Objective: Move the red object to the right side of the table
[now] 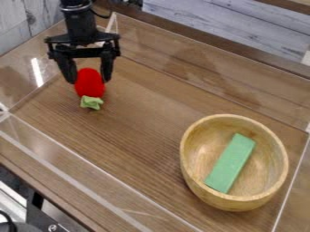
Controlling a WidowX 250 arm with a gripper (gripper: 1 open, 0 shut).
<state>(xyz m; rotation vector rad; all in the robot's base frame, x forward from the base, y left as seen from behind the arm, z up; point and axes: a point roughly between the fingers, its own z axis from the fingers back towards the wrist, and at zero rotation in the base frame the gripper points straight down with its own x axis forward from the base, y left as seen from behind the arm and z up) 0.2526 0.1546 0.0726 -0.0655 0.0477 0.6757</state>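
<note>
Where the gripper (pixel 83 73) points down with its fingers spread apart, the red object (pixel 90 84) is found directly beneath and between them (green cap toward the camera), resting on the table (pixel 145 118). Well right of the gripper, a wooden bowl (pixel 194 163) containing a green block (pixel 231 163) is listed.

The table (pixel 145 118) is a brown wood-grain top with low clear plastic walls (pixel 31 145) along its edges. A small red toy strawberry (pixel 90 85) lies on it at the left, its pale green leafy cap pointing toward the near edge. A round light-wood bowl (pixel 194 154) sits on the table at the right, near the front corner, well apart from the strawberry. The wood between them is bare and glossy, catching some reflections.
</note>
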